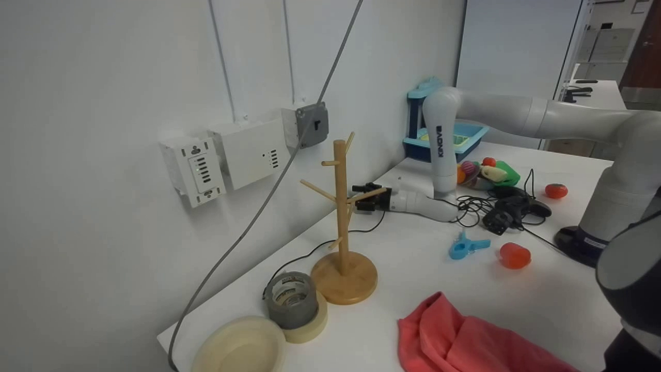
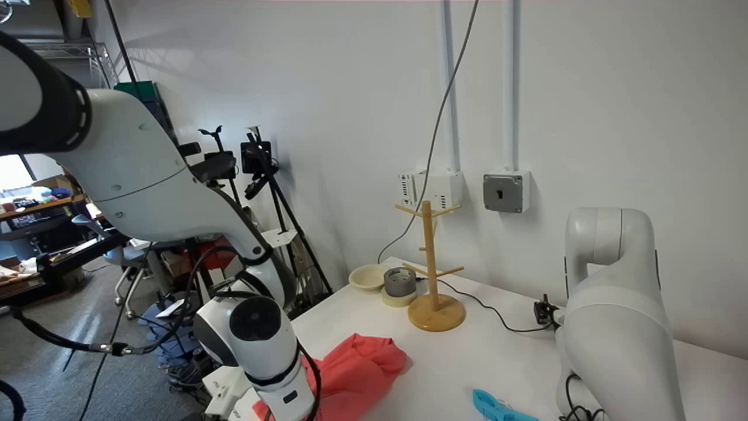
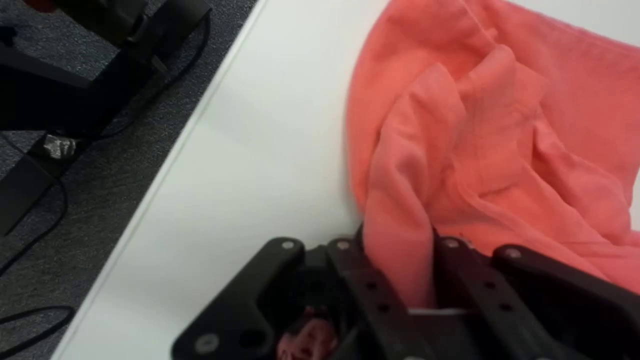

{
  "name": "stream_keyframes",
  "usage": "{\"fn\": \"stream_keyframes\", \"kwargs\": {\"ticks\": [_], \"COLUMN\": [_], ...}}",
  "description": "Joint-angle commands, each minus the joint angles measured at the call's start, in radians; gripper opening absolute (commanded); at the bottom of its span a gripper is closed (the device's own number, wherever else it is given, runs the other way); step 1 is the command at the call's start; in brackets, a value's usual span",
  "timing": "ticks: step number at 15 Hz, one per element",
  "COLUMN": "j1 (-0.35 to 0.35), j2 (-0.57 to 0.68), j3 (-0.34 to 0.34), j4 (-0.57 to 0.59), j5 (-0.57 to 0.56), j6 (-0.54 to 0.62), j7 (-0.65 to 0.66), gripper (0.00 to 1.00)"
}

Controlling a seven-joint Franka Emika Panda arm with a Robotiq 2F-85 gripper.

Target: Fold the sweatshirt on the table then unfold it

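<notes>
The rounded arm [image 2: 160, 187] is white with black bands [image 2: 69, 114], the end effector [image 3: 398, 245] black with pale screws [image 3: 342, 244].

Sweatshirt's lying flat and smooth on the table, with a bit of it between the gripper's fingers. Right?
Not flat and smooth: the wrist view shows the sweatshirt bunched in folds on the table. A bit of it is between the fingers of the gripper, as you say.

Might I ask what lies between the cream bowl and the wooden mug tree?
A gray duct tape roll, stacked on a beige tape roll, in both exterior views.
</notes>
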Motion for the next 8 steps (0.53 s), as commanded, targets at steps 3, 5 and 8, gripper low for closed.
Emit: {"fn": "stream_keyframes", "kwargs": {"ticks": [3,5,8], "j1": [0.051,0.07,0.099], "j2": [-0.077,-0.106,-0.079], "j3": [0.021,0.017,-0.006], "j4": [-0.121,-0.153,-0.126], "j5": [-0.096,-0.161,-0.257], "j6": [0.023,0.028,0.032], "j7": [0.165,0.246,0.338], "gripper": [0.04,0.04,0.04]}}
